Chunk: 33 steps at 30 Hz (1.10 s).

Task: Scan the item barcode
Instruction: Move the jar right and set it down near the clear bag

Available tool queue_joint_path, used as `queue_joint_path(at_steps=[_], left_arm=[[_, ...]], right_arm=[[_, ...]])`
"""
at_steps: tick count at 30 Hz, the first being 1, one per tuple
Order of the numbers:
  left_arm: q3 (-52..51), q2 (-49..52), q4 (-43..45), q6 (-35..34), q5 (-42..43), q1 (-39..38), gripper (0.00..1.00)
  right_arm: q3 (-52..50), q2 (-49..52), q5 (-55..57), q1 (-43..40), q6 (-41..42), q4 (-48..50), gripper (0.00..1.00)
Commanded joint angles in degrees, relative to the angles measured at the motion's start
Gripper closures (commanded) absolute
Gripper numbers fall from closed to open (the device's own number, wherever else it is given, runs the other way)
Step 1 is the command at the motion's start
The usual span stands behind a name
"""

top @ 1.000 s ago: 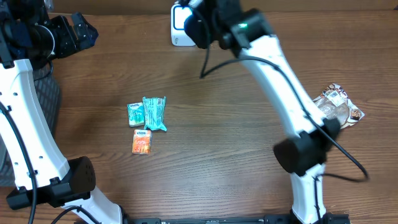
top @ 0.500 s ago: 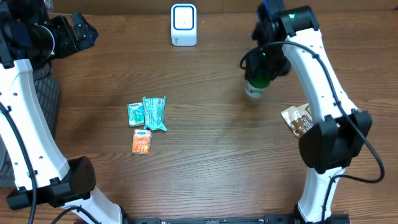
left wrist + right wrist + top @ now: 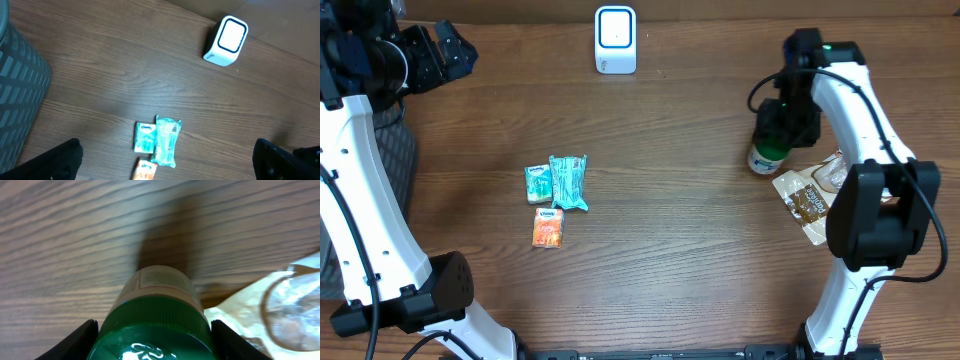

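Bottle (image 3: 764, 158) hangs under the right end effector (image 3: 782, 125), which grips its green cap (image 3: 155, 330) — scanner (image 3: 615, 40) well apart. Lowered onto the pouch (image 3: 807, 200) edge just beside it, it could tip (left end effector (image 3: 438, 50) gapes, empty).

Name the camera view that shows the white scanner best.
Left wrist: the scanner appears largest there, with its face and one side visible. Overhead shows it smaller, seen from above. Right wrist does not show it.
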Motion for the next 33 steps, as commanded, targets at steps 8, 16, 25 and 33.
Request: queue_joint_path(at_steps=[8, 16, 25, 33], left_arm=[[0.4, -0.7, 0.1, -0.6, -0.1, 0.0, 0.0], [0.4, -0.7, 0.1, -0.6, -0.1, 0.0, 0.0], [0.4, -0.7, 0.1, -0.6, -0.1, 0.0, 0.01], [0.4, -0.7, 0.1, -0.6, -0.1, 0.0, 0.01]], right_arm=[[0.4, -0.7, 8.2, -2.4, 5.8, 4.7, 0.66], [0.4, -0.6, 10.0, -4.9, 9.9, 8.2, 0.64], [0.1, -0.5, 10.1, -6.8, 10.1, 8.4, 0.59], [-2.0, -0.5, 10.0, -6.8, 10.1, 9.5, 0.19]])
